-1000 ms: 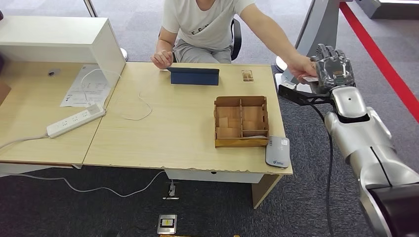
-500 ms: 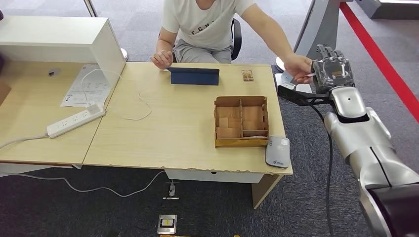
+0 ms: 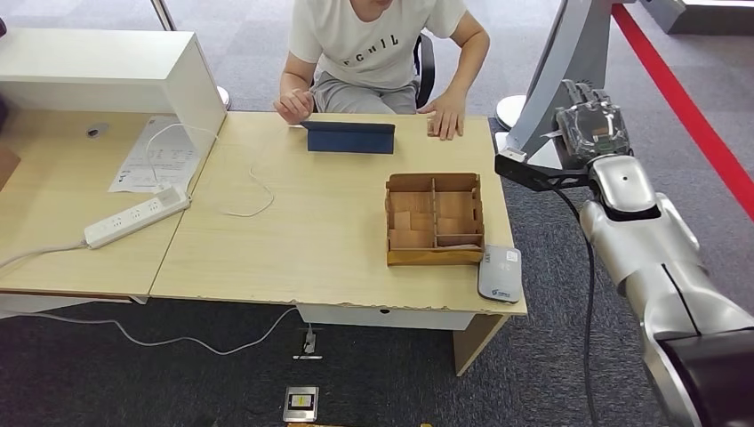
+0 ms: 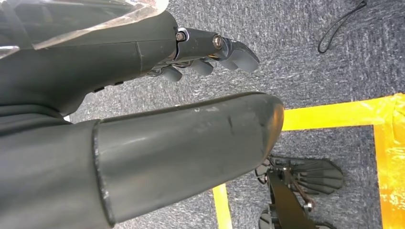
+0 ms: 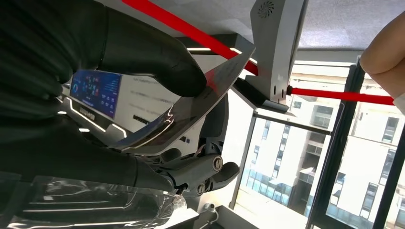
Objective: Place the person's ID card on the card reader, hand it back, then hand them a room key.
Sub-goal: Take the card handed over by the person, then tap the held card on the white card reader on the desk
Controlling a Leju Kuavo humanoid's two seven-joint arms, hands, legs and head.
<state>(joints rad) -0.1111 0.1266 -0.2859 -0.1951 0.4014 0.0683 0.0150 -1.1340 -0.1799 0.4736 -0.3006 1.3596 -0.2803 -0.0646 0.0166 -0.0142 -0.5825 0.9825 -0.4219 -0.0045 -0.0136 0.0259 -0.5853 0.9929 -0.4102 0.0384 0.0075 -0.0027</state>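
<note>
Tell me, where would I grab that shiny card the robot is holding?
I'd take the free corner of the ID card that pokes out past the right hand. The thumb pins its middle against the fingers, so only that end is bare. Come from the fingertip side and pinch both flat faces.

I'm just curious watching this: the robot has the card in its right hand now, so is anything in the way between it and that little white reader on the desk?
Nothing visible blocks it. The right hand pinches the ID card off the desk's far right side; the card reader lies bare at the near right corner, beside the wooden box.
</note>
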